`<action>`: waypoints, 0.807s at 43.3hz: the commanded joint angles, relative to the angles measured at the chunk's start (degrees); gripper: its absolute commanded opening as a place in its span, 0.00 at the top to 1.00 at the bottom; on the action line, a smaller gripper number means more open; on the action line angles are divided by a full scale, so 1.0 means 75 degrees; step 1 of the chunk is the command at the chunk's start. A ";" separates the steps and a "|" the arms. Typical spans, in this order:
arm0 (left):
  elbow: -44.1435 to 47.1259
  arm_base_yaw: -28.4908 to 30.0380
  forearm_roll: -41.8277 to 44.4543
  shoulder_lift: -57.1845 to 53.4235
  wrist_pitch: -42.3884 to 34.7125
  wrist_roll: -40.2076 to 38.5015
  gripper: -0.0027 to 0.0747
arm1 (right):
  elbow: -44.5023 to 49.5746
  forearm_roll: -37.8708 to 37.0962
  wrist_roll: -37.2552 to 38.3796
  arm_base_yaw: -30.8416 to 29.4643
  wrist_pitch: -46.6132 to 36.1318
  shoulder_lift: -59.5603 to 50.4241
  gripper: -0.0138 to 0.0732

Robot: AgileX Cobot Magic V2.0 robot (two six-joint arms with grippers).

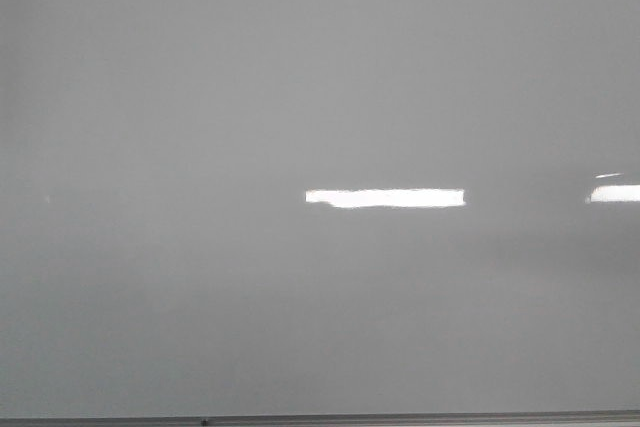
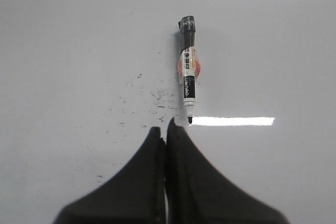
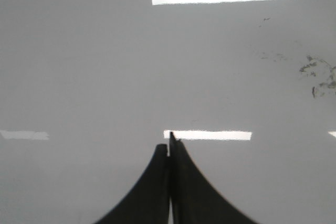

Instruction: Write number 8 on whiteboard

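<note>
Left claw (image 2: 165, 128), closed, sits near marker (image 2: 188, 66) on whiteboard (image 2: 68, 51).

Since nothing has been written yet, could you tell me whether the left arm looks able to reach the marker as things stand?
Probably yes. In the left wrist view the marker lies uncapped on the whiteboard just ahead of the left gripper, nothing between them. The fingers are shut, though, so they must open first.

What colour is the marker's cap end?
Dark grey to black on the marker; its barrel is white with black print. Left wrist view shows it best.
</note>
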 commanded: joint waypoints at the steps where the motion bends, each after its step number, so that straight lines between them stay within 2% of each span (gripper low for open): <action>1: 0.0098 -0.0058 -0.0066 -0.0102 -0.0864 -0.0011 0.99 | -0.0047 0.0014 -0.0003 -0.0002 -0.0587 -0.0126 0.96; 6: -0.0076 -0.0058 -0.0066 -0.0102 -0.1299 -0.0011 0.99 | -0.0404 0.0014 -0.0003 -0.0002 0.0014 -0.0126 0.96; 11: -0.0769 -0.0058 -0.0066 -0.0086 -0.0924 -0.0011 0.99 | -0.1127 0.0014 -0.0003 -0.0002 0.0857 -0.0119 0.96; 22: -0.2983 -0.0058 -0.0066 0.0424 0.0970 -0.0011 0.99 | -0.3154 0.0014 -0.0011 -0.0002 0.2998 0.0654 0.96; 35: -0.5076 -0.0058 -0.0066 0.2090 0.2752 -0.0011 0.99 | -0.5055 0.0014 -0.0011 -0.0002 0.4171 0.2559 0.96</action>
